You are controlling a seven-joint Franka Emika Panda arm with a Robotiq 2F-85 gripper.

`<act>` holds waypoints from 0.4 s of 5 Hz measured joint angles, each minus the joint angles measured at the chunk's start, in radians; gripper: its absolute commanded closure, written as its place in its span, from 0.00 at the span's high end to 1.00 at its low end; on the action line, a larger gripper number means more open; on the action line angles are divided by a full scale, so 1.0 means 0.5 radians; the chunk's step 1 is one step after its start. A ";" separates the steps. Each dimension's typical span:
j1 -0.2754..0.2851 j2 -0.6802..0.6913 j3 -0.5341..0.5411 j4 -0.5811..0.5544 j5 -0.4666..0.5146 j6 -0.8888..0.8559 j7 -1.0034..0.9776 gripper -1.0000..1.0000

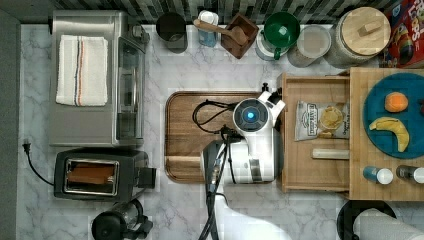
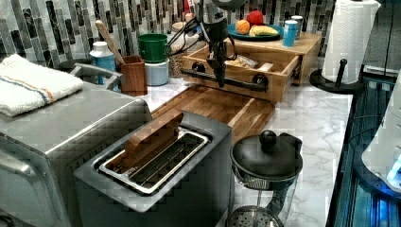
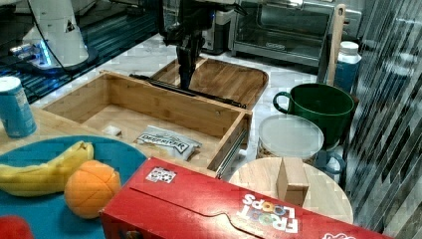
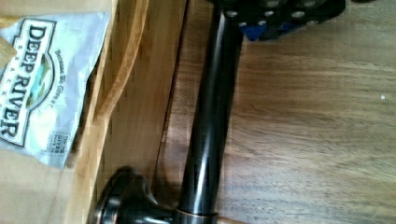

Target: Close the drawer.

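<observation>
Arm extended, wrist vertical.

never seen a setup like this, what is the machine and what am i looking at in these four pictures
It is one robot arm beside a marble kitchen counter. Three cameras watch from above and from two sides; the fourth rides on the arm's wrist. The arm's tool is down at the black bar handle of an open wooden drawer, which holds a bag of Deep River chips. A brown wooden tray lies in front of the drawer. Nearby are a toaster, a toaster oven and a teal plate with fruit. I cannot tell whether the handle is gripped.
</observation>
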 measured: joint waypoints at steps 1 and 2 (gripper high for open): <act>-0.005 0.000 -0.049 -0.004 0.064 0.032 -0.108 0.00; -0.038 0.005 -0.065 0.008 0.077 0.034 -0.198 0.00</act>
